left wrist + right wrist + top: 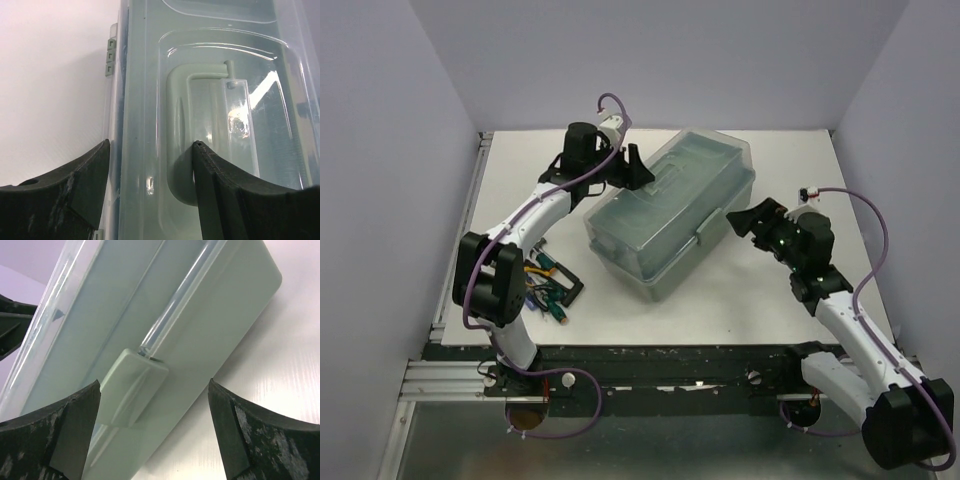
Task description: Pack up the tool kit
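Note:
The pale sage-green toolbox (670, 215) lies at an angle in the middle of the table with its translucent lid (145, 75) down. My left gripper (632, 165) is partly closed at the box's far left edge; in the left wrist view its fingertips (100, 150) straddle the lid's rim beside the green handle (177, 150), gripping the rim. My right gripper (750, 222) stands open at the box's right side wall. It faces the green latch (130, 390), which lies between its spread fingers (220, 400) without contact. Several small hand tools (552, 292) lie on the table to the left, partly behind the left arm.
White table (740, 300) with grey walls on three sides. A dark rail (670, 365) runs along the near edge, where both arm bases are bolted. The left arm's elbow (488, 275) hangs over the loose tools.

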{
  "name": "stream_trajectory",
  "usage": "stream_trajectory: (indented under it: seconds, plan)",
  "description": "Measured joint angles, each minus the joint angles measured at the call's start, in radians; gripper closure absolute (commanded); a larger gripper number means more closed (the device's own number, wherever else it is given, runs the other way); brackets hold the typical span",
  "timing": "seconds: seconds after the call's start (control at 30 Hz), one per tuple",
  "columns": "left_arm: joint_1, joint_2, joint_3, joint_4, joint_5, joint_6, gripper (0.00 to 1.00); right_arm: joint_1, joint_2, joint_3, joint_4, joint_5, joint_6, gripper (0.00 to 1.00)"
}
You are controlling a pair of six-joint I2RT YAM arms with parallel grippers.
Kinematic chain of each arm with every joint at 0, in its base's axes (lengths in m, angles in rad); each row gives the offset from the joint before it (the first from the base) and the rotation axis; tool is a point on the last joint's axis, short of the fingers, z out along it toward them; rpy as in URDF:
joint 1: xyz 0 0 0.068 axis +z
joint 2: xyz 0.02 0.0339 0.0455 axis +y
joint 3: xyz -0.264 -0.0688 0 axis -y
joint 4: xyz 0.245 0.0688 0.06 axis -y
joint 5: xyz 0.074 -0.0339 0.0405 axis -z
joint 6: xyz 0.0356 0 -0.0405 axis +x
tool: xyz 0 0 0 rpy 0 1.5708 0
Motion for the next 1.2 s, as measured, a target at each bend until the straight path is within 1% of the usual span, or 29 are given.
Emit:
stream_trajectory:
  seconds: [0.23, 0.4, 0.47, 0.53, 0.6, 0.63, 0.73, 0.77, 0.9, 1.03, 1.1, 1.13, 1.2]
  plan:
    - [0.047, 0.006, 0.0, 0.012, -0.053, 0.006, 1.0, 0.005, -0.003, 0.06, -0.039, 0.024, -0.017, 0.04]
    - [0.087, 0.024, 0.006, 0.016, -0.173, 0.037, 1.0, 0.005, -0.008, 0.098, -0.041, 0.024, -0.022, 0.03]
    - [0.108, 0.029, 0.006, 0.003, -0.193, 0.03, 1.0, 0.005, -0.011, 0.104, -0.041, 0.023, -0.022, 0.03]
    - [0.115, 0.028, 0.0, -0.049, -0.22, 0.08, 1.0, 0.005, -0.015, 0.105, -0.042, 0.023, -0.023, 0.03]
    - [0.121, 0.035, -0.02, -0.097, -0.229, 0.097, 0.99, 0.005, -0.017, 0.105, -0.045, 0.023, -0.024, 0.03]
    - [0.113, 0.061, -0.055, -0.159, -0.24, 0.099, 0.98, 0.005, -0.017, 0.105, -0.048, 0.023, -0.024, 0.03]
    - [0.113, 0.084, -0.079, -0.271, -0.257, 0.111, 0.95, 0.005, -0.021, 0.105, -0.055, 0.023, -0.025, 0.03]
    - [0.112, 0.086, -0.089, -0.283, -0.251, 0.116, 0.94, 0.005, -0.022, 0.105, -0.058, 0.023, -0.026, 0.03]
    - [0.129, 0.085, -0.082, -0.363, -0.261, 0.127, 0.86, 0.005, -0.024, 0.122, -0.085, 0.019, -0.04, 0.03]
    - [0.186, 0.067, -0.089, -0.423, -0.26, 0.125, 0.75, 0.005, -0.023, 0.165, -0.113, 0.013, -0.08, 0.02]
    - [0.209, 0.035, -0.092, -0.43, -0.258, 0.12, 0.66, 0.005, -0.011, 0.203, -0.14, 0.012, -0.114, 0.0]
    - [0.217, 0.015, -0.092, -0.429, -0.254, 0.116, 0.58, 0.005, 0.001, 0.229, -0.156, 0.012, -0.135, 0.0]
    - [0.22, -0.034, -0.09, -0.423, -0.233, 0.106, 0.46, 0.005, 0.038, 0.293, -0.198, 0.011, -0.183, 0.0]
